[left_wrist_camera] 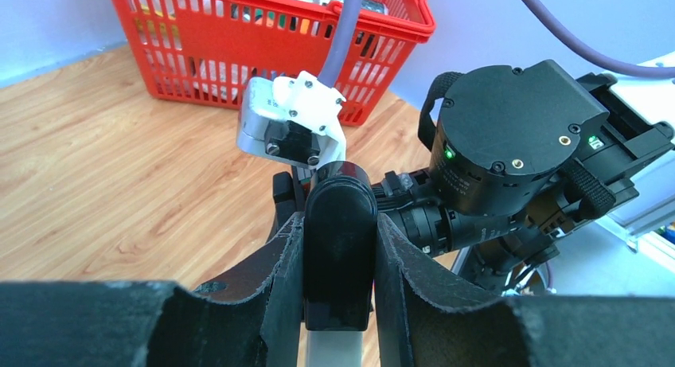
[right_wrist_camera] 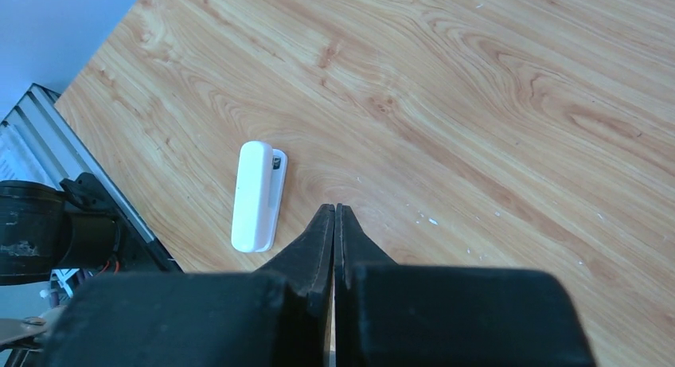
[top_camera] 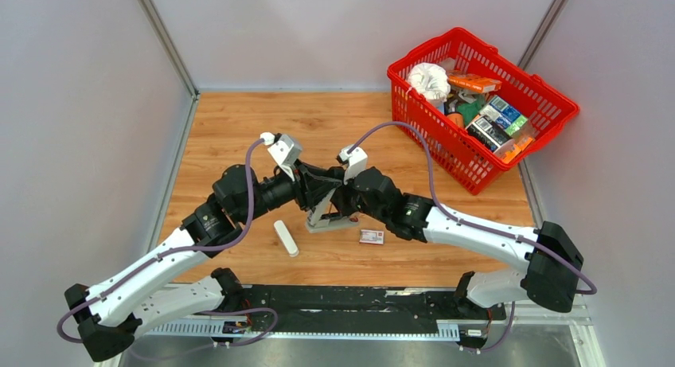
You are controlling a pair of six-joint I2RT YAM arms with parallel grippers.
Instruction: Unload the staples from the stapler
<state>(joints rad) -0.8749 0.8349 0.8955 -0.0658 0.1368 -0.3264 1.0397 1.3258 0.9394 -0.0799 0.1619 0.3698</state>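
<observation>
**Two robot arms meeting over an opened stapler above a wooden table**

A light wooden tabletop (top_camera: 239,128) is seen from above. It is closed in on three sides by plain pale grey walls (top_camera: 334,33), with metal posts in the far corners. A black mounting strip (top_camera: 358,303) is fixed along the near edge, where both arm bases are bolted.

A red plastic mesh basket (top_camera: 446,144), filled with assorted packets and boxes, is set at the far right corner.

Near the middle of the table, closer to the near edge, a black-and-grey stapler (top_camera: 322,221) is held with its base clear of the wood and its upper arm swung upward. The left gripper (left_wrist_camera: 340,255) is clamped on the stapler's black rounded top. The right gripper (right_wrist_camera: 334,224) is poised just beside the stapler, its fingers pressed together with nothing seen between them.

A white rounded oblong plastic object (right_wrist_camera: 256,196) lies flat on the wood toward the near edge, left of the stapler. A small red-and-white flat box (top_camera: 371,236) lies just right of the stapler's base.

A few tiny pale specks (right_wrist_camera: 432,221) are scattered on the wood; whether these are the staples cannot be told.
</observation>
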